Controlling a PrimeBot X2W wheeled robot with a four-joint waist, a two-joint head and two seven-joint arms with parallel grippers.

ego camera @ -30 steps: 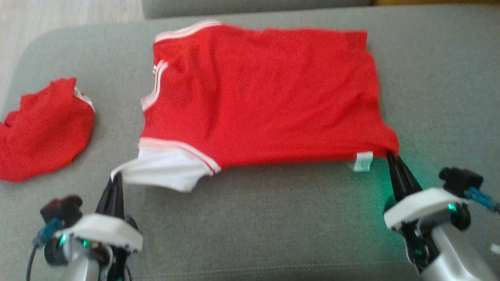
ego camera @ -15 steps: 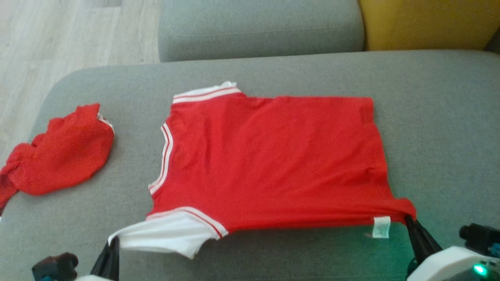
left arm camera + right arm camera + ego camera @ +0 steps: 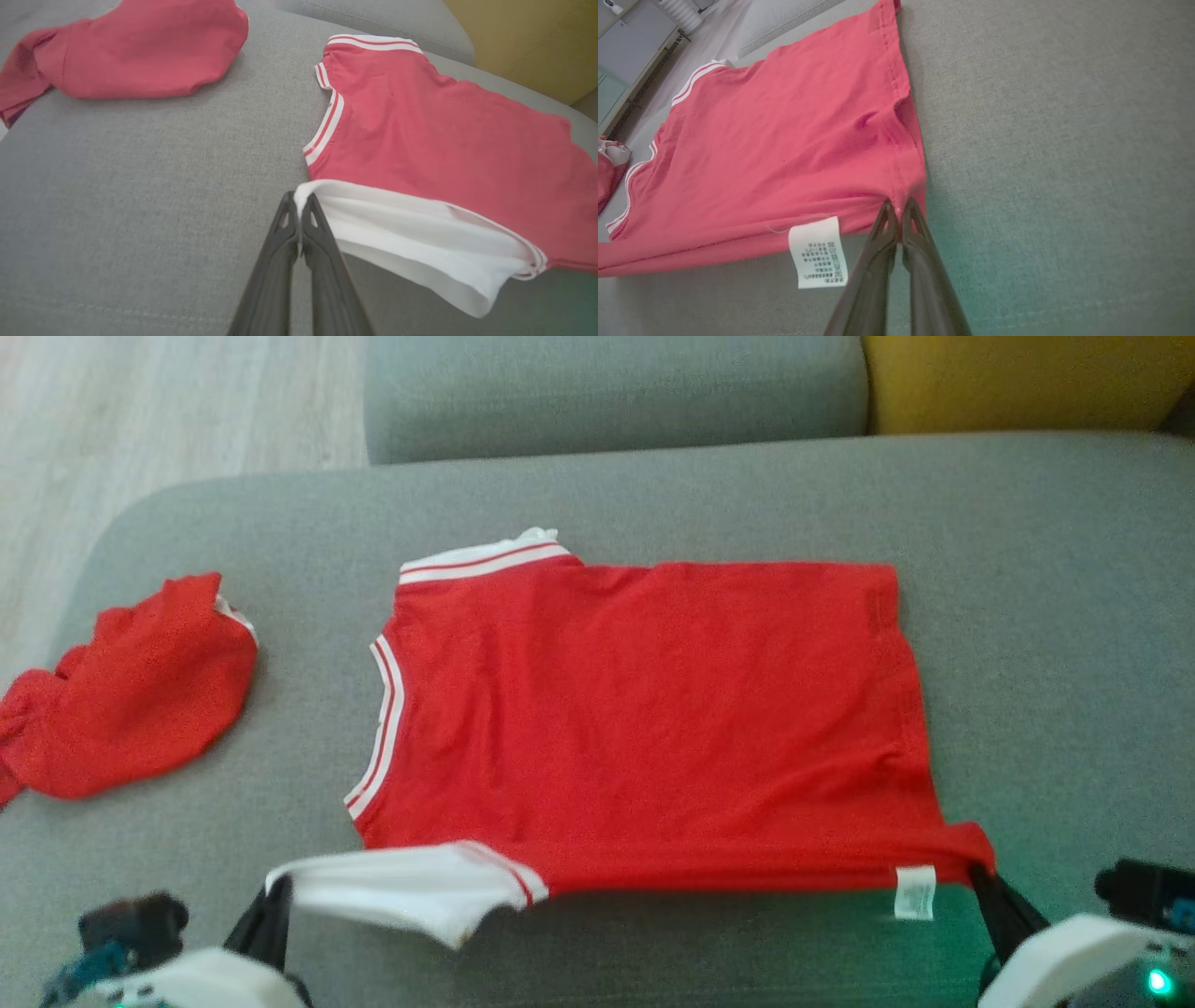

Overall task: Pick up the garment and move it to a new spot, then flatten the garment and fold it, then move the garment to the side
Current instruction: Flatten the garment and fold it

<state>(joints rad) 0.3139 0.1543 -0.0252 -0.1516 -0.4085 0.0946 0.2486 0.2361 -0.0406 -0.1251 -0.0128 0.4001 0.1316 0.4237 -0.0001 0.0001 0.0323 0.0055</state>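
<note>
The garment [image 3: 644,719] is a red shirt with white-striped trim, spread over the grey sofa seat [image 3: 653,495], its near edge lifted off the cushion. My left gripper [image 3: 275,896] is shut on the tip of its white sleeve [image 3: 397,238], as the left wrist view shows at the gripper [image 3: 298,205]. My right gripper [image 3: 980,877] is shut on the near right hem corner, next to a white care label [image 3: 915,892]; in the right wrist view the gripper [image 3: 899,210] pinches that red corner beside the label [image 3: 817,257].
A second red garment [image 3: 126,709] lies crumpled at the seat's left end [image 3: 126,46]. Beyond are the grey backrest cushion [image 3: 607,392], a yellow cushion [image 3: 1027,378] and wooden floor [image 3: 168,411] past the left edge.
The head camera has tilted, shifting the scene down the picture. The shirt has settled flatter, and both grippers stay shut on sleeve and hem corner.
</note>
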